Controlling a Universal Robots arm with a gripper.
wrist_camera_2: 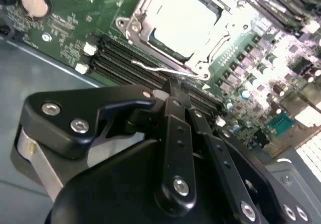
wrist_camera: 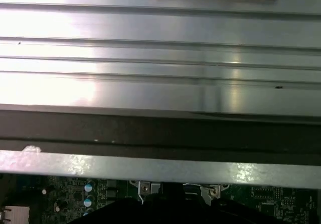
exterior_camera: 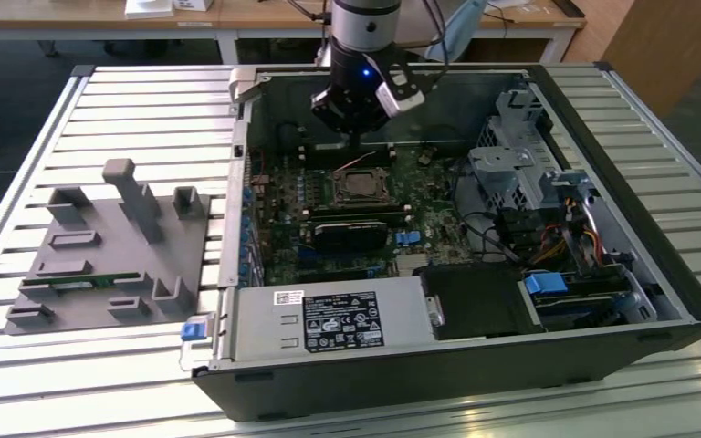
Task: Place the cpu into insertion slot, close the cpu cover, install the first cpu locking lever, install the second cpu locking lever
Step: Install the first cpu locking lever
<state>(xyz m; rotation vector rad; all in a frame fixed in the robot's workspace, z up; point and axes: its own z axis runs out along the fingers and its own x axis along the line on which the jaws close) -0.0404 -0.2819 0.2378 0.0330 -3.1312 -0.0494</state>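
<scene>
The cpu (wrist_camera_2: 185,20) lies flat in the insertion slot (exterior_camera: 360,188) on the green motherboard, its pale metal face showing. The silver cpu cover (wrist_camera_2: 136,14) frames it and looks lowered around the chip. A thin wire locking lever (wrist_camera_2: 150,66) runs along the socket edge nearest me. In the second wrist view my gripper (wrist_camera_2: 170,82) is shut, its black fingertips meeting right at this lever beside the socket. In the exterior view the gripper (exterior_camera: 350,139) hangs inside the open case, just behind the socket.
Black memory slots (wrist_camera_2: 120,63) run beside the socket under my fingers. A power supply (exterior_camera: 326,319) fills the case front, and a drive cage (exterior_camera: 521,164) with cables stands at the exterior view's right. A grey fixture (exterior_camera: 107,255) sits on the slatted table at its left.
</scene>
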